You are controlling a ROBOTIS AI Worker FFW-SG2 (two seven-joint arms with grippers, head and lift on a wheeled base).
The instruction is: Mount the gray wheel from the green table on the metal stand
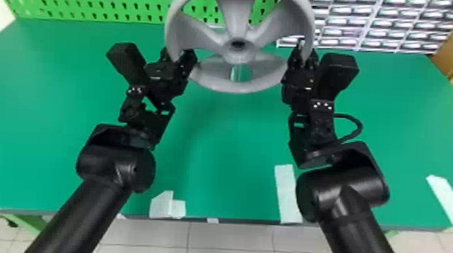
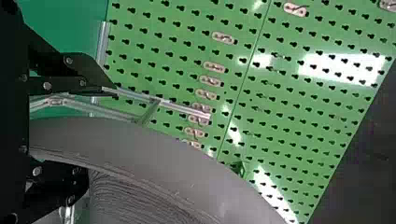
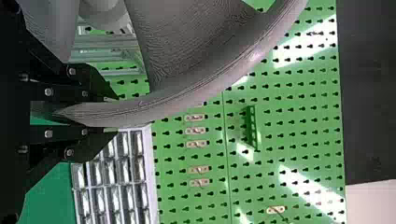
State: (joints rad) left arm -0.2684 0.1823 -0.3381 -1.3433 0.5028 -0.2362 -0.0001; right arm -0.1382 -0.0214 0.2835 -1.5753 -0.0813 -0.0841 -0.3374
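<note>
Over the back part of the green table (image 1: 232, 153), the gray wheel (image 1: 235, 22) is up off the surface between the two grippers, so I'd call this the mounting step. Right gripper (image 3: 112, 114) is clamped on the rim; left gripper (image 1: 176, 54) is closed on the other side of it. The metal stand (image 2: 180, 107) is just behind the wheel – can't tell if the hub (image 1: 237, 54) is on it or only near it. Next move, I reckon, is get the hub square to the stand and ease it home, and I'd want proof it's seated before either side lets go, otherwise it could tip. As for the surface, there are strips of white tape (image 1: 288, 192) near the front edge. Behind it there's a green pegboard (image 1: 78, 1) and a rack of small bins (image 1: 369, 23) off to the right – plus pale floor tiles (image 1: 232, 237) down front.
</note>
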